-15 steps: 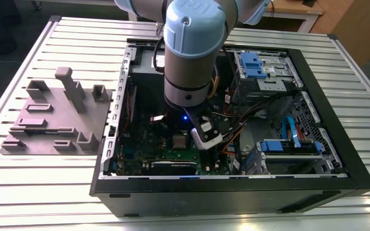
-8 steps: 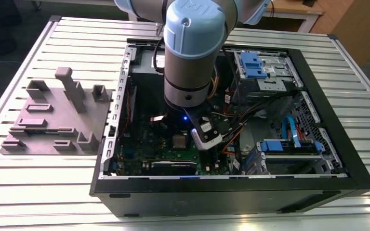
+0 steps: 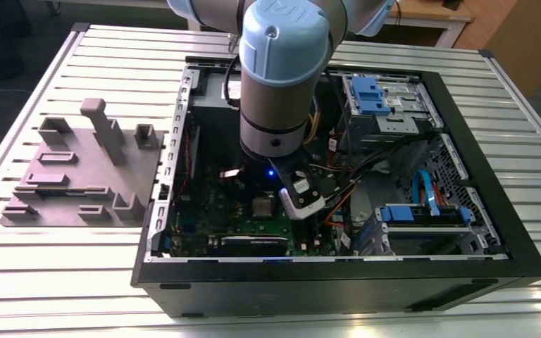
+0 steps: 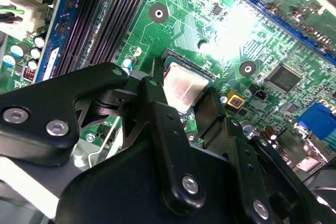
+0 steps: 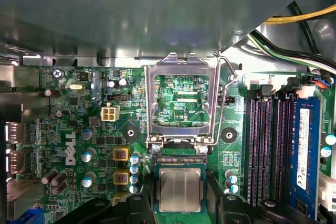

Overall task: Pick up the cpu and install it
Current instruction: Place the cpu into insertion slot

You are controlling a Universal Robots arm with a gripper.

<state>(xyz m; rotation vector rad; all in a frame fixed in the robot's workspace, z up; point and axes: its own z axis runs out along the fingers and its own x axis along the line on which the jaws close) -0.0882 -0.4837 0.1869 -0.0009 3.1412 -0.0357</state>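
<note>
The cpu (image 4: pixel 185 88), a flat square with a silvery top, lies at the motherboard socket with a row of socket contacts (image 5: pixel 178 159) showing along one edge. My gripper (image 4: pixel 182 93) straddles it: one black finger (image 4: pixel 155 85) presses one side and the other finger (image 4: pixel 211 109) the opposite side. In the first wrist view the cpu (image 5: pixel 180 190) sits between the two fingertips (image 5: pixel 137 204), so the gripper (image 5: pixel 180 204) looks shut on it. From the exterior view the arm (image 3: pixel 275 84) reaches down into the open computer case, above the cpu (image 3: pixel 264 206).
The socket's metal load plate (image 5: pixel 181 129) stands flipped open with its lever (image 5: pixel 227 74) raised. Memory slots (image 5: pixel 268 145) run beside the socket. The black case wall (image 3: pixel 327 271), cables (image 3: pixel 365 165) and blue drive cages (image 3: pixel 379 95) surround the board. A grey stepped fixture (image 3: pixel 82 169) lies on the slatted table.
</note>
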